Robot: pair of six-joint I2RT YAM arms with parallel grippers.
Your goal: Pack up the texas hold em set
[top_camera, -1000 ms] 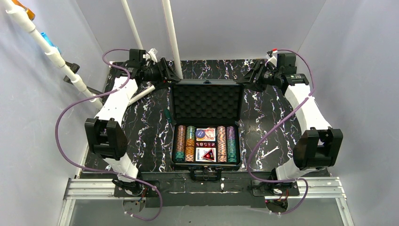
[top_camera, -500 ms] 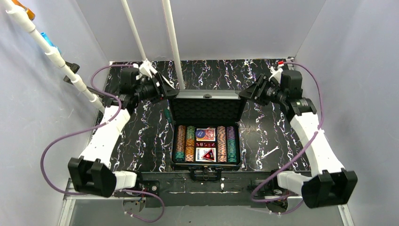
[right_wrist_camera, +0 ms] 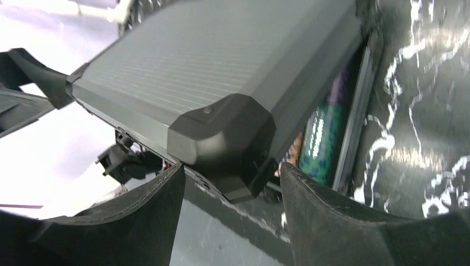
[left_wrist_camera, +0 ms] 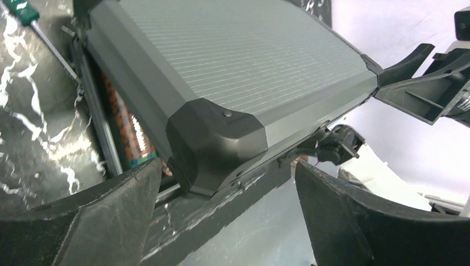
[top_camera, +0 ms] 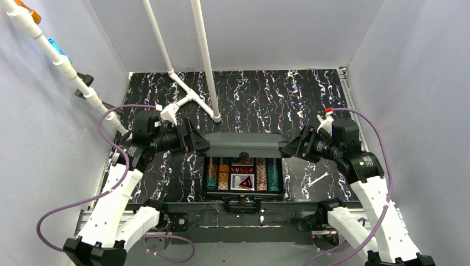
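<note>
Left tool (left_wrist_camera: 227,166) and right tool (right_wrist_camera: 231,166) open, each astride one corner of the half-shut case lid (top_camera: 244,144)

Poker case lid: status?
Left gripper open, straddling a corner of the grey ribbed case lid; right gripper astride the other, grip unclear. Lid half down over striped chips. Green-handled tool lies outside.

White stick (top_camera: 318,178) lies flat on the black marbled surface (top_camera: 266,100), green-handled tool (left_wrist_camera: 16,10) lying there too, white pipes (top_camera: 204,61) standing at the back.
</note>
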